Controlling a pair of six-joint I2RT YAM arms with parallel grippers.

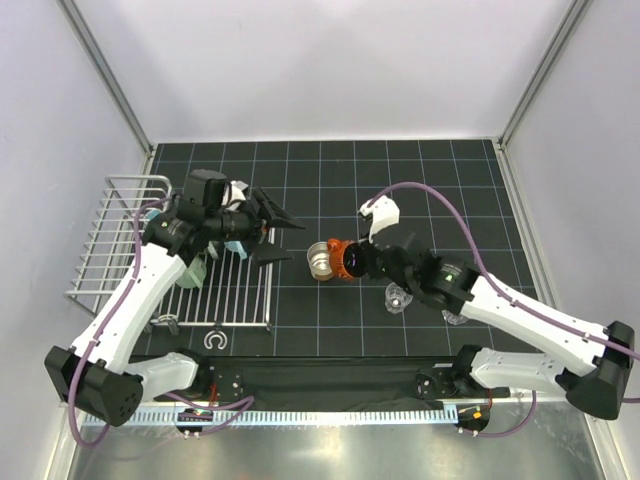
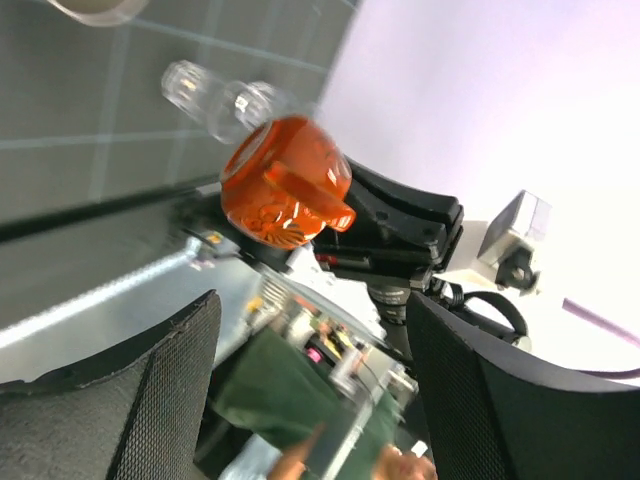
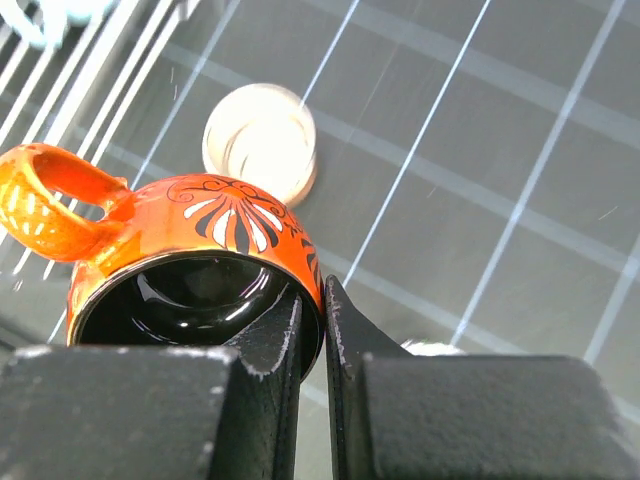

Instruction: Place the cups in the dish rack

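Under everything, a black mat (image 1: 400, 190) ruled in a pale grid, boxed in by plain white walls and metal corner posts. At its left edge, the dish rack (image 1: 110, 250) of white-silver wire, partly covered by the left arm, with a pale green shape (image 1: 192, 272) among the slats, too hidden to name. Over the rack's right side, the left gripper (image 1: 275, 235), empty, mesh-textured black fingers spread wide. Near the mat's middle and well apart from the rack, the right gripper (image 1: 355, 262), pinched tight on the rim of the orange cup (image 1: 343, 258) — glossy, black inside, black fan pattern outside, tipped on its side. Just beside it, a steel cup (image 1: 321, 261). Nearer the arm bases, a clear cup (image 1: 397, 297) and a second clear cup (image 1: 455, 318) — the latter half behind the right arm.
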